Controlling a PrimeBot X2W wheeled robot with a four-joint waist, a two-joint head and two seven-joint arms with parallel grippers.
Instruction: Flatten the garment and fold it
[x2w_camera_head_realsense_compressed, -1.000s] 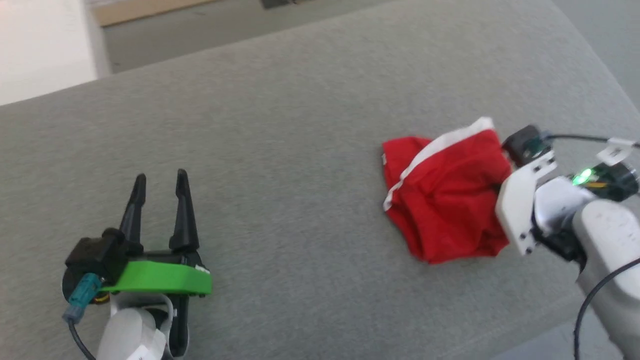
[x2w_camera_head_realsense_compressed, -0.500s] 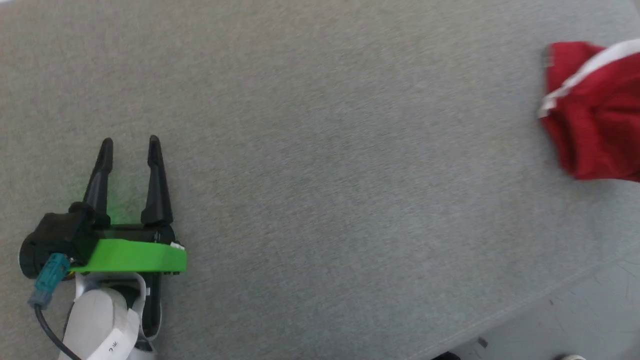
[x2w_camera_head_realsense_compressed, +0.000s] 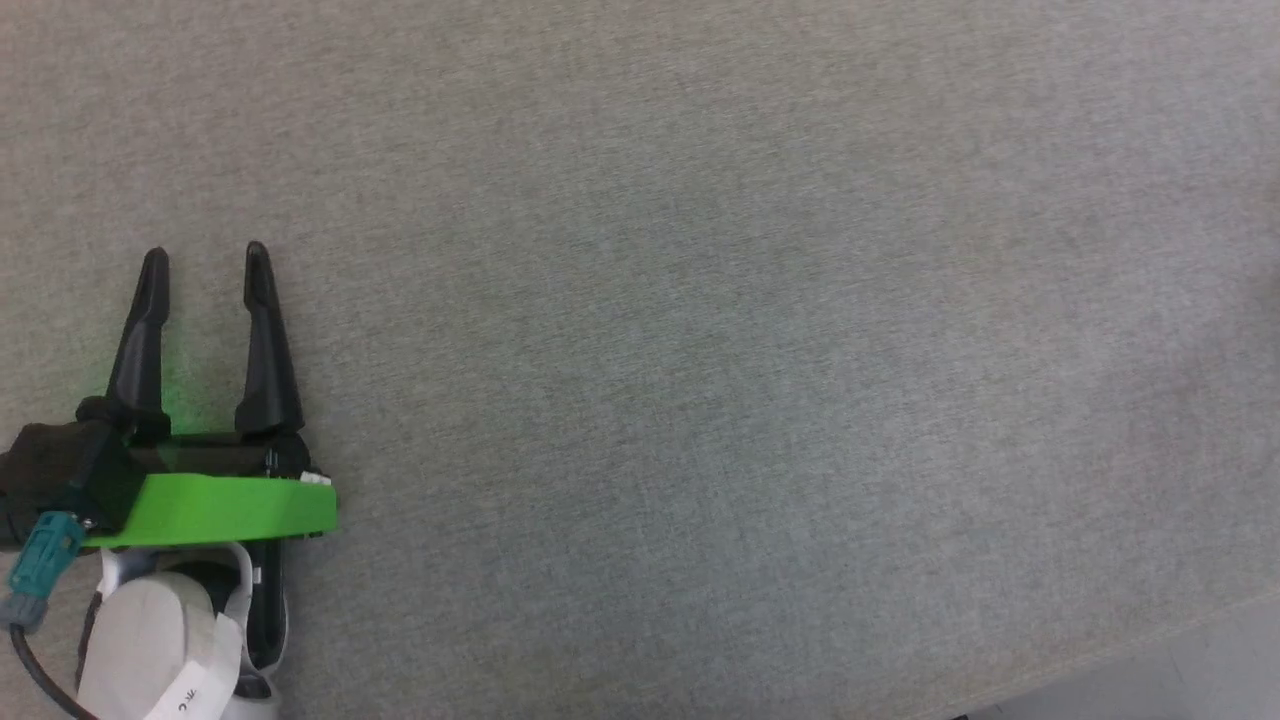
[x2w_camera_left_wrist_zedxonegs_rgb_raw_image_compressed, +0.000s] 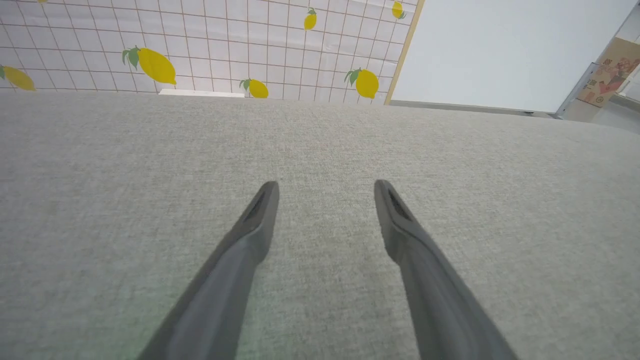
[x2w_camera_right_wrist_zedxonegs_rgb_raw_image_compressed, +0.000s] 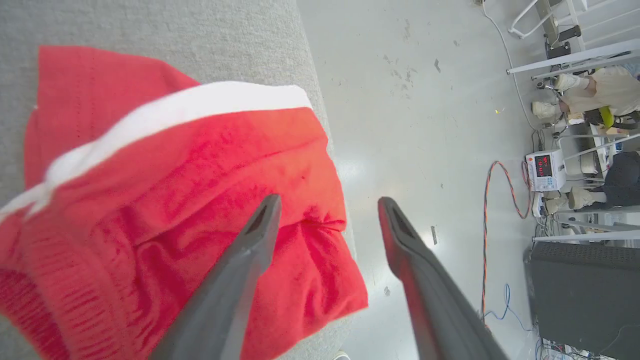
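grey woven fabric surface, left gripper at lower left, fingers spread. right gripper, also spread, hovers over crumpled red white-trimmed shorts beside glossy floor.

Your tabletop was speckled grey. The garment was bright red, crossed by a white band. The left gripper had black fingers, a vivid green bracket and a teal plug. Your wall showed white tiles with thin brown grid lines, yellow lemons and green leaves. The floor was pale grey, with an orange cable on it.
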